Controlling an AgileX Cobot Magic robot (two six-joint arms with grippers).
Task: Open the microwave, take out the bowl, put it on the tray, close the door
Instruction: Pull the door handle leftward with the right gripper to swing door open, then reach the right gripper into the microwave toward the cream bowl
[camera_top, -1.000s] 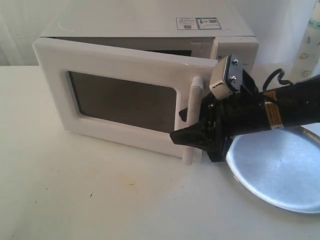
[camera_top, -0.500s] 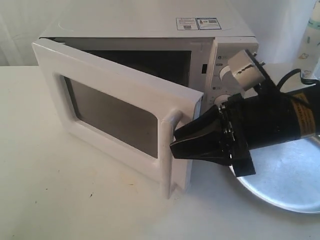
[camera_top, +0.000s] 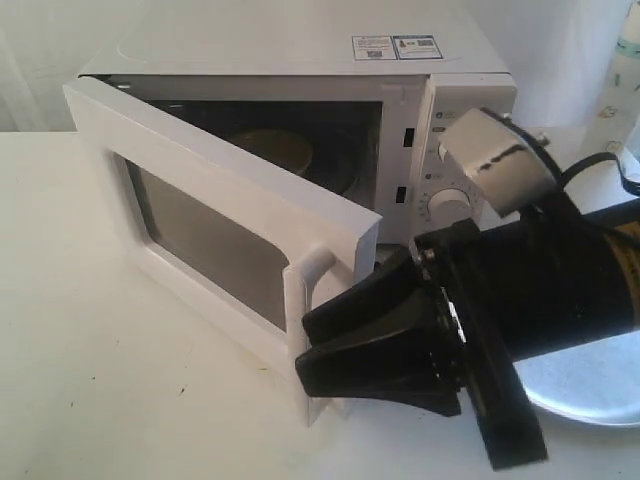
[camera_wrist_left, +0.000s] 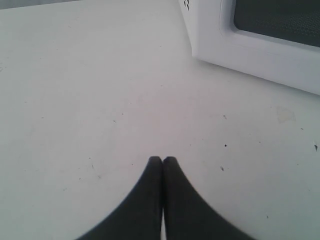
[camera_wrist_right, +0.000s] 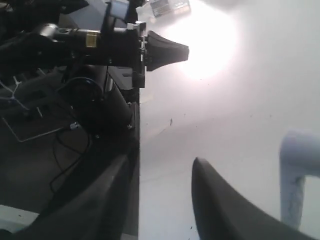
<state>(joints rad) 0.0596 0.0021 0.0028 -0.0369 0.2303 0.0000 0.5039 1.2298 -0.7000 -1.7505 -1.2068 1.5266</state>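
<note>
Seen along the far edge of the tabletop (camera_top: 120, 380): the microwave (camera_top: 300, 45), with the door (camera_top: 200, 160) standing about half open on its left hinge. Inside the cavity, showing over the door's top rim: the bowl (camera_top: 272, 150). Toward the right edge, partly hidden behind the right arm: the tray (camera_top: 590, 390). Just beside the door's handle (camera_top: 296, 295): the right gripper (camera_top: 303, 348), jaws spread; cannot tell whether touching. Over bare tabletop near a lower corner of the door: the left gripper (camera_wrist_left: 162, 160), fingers pressed together, holding nothing.
</note>
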